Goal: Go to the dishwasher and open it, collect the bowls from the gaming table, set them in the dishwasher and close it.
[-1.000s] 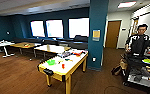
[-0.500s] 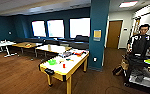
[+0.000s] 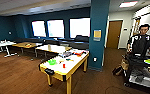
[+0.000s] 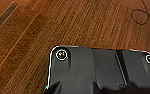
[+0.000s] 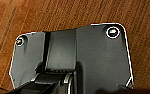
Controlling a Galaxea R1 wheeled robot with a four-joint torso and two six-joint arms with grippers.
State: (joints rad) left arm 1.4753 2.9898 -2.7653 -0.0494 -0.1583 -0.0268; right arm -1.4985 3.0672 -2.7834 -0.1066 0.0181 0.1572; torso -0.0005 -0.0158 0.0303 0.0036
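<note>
1. Progress: the green bowl (image 3: pixel 51 61) sits on the gaming table (image 3: pixel 73 65), near the table's left edge toward its near end, so by the look of it collecting has not begun; loading and closing the dishwasher remain, and whether it is already open cannot be judged here
2. Hands: whether either gripper is wide, narrow or holding anything cannot be told; both wrist views look down over dark robot plates onto the floor
3. Surface: the white top with yellow edging also carries a small red object (image 3: pixel 64 65) near the middle and mixed coloured items toward the far end
4. Room: brown wood floor (image 3: pixel 16 75), a teal pillar (image 3: pixel 99 35) just beyond the table, bright windows (image 3: pixel 58 28), wooden tables (image 3: pixel 24 45) at the far left, and a person (image 3: pixel 141 41) by a cart on the right
</note>
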